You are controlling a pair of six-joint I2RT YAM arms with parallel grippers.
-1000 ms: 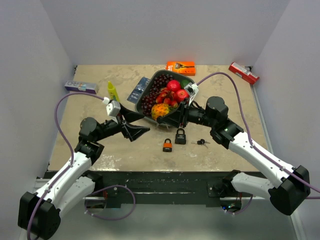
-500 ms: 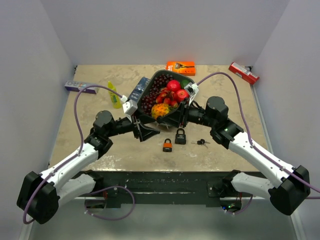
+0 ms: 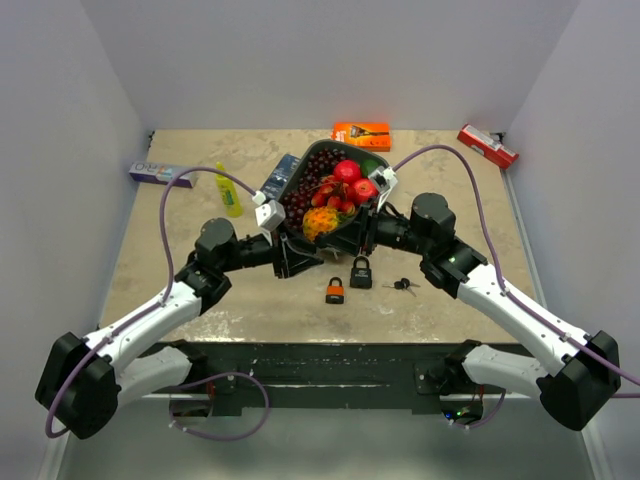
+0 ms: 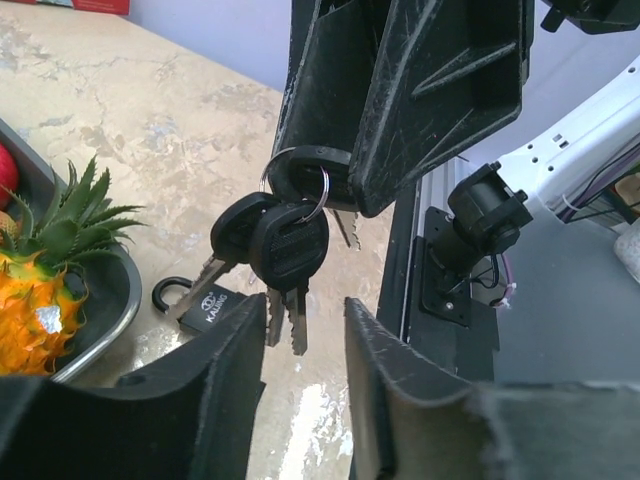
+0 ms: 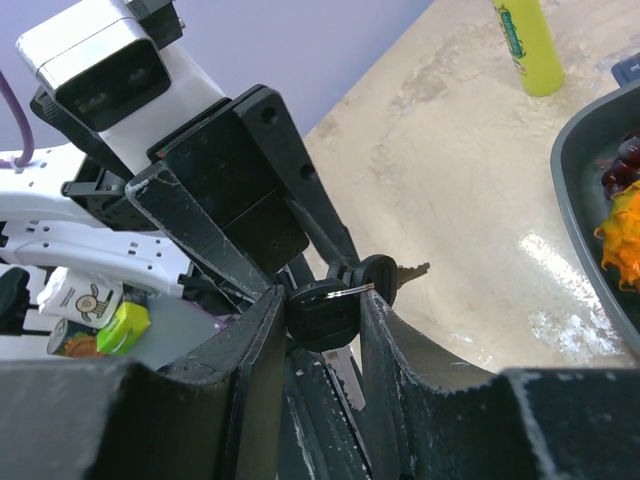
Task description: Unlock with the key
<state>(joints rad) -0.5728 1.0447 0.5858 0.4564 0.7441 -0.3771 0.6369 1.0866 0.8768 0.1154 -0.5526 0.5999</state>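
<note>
**Left arm swings in on the keys**

Swung rightward, the left arm brackets the key bunch, its jaws parted and not clamped. The right arm's jaws clench that bunch above the tabletop's middle, over the black padlock.

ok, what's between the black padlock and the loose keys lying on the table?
Nothing. Only bare tabletop separates the black padlock from the loose keys, as the top view shows.
</note>
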